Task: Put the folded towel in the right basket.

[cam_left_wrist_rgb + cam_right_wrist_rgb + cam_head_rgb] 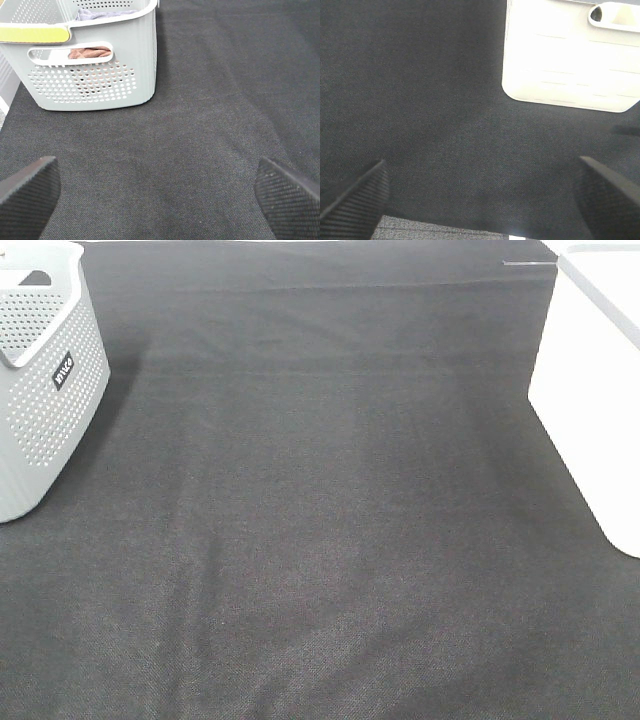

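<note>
**Folded towel out of sight; both baskets at the worktop's edges**

The folded towel shows in none of the three views, so where it lies cannot be told.

Exterior high view: the worktop (320, 540), covered in dark cloth, fills the picture. At 9 to 10 o'clock stands a grey perforated basket (45, 390) with a small black label on its wall; its inside is barely visible here. At 3 o'clock stands the right basket (590, 410), white and smooth-walled, cut off by the picture's edge; its inside is not visible. The two stand well apart. Neither arm appears in this view.

Left wrist view: the left tool (160, 200) is released, its two dark pads spread wide over bare cloth with nothing between them. Beyond it stands the grey basket. Through its handle slot a reddish-brown cloth (90, 52) shows, and a greyish-lilac cloth (102, 14) lies near the rim.

Right wrist view: the right tool (480, 200) is likewise released, pads wide apart over bare cloth. The white basket's wall and handle slot are seen beyond it; its contents stay hidden.
</note>
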You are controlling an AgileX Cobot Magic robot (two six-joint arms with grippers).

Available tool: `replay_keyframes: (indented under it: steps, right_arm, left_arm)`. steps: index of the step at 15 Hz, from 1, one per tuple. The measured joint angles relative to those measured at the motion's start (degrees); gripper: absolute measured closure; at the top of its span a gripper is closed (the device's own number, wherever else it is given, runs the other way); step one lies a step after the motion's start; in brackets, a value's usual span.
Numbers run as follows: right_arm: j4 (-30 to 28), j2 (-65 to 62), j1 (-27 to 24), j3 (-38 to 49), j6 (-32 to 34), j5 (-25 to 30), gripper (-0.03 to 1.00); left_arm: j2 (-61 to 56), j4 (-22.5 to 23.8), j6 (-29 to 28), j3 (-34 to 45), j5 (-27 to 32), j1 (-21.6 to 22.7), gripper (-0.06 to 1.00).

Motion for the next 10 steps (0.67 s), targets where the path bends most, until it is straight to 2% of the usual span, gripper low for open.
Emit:
replay_keyframes:
  steps: [10]
  right_arm:
    - [0.00,0.00,0.00,0.00,0.00,0.00,0.01]
  left_arm:
    - [0.00,0.00,0.00,0.00,0.00,0.00,-0.05]
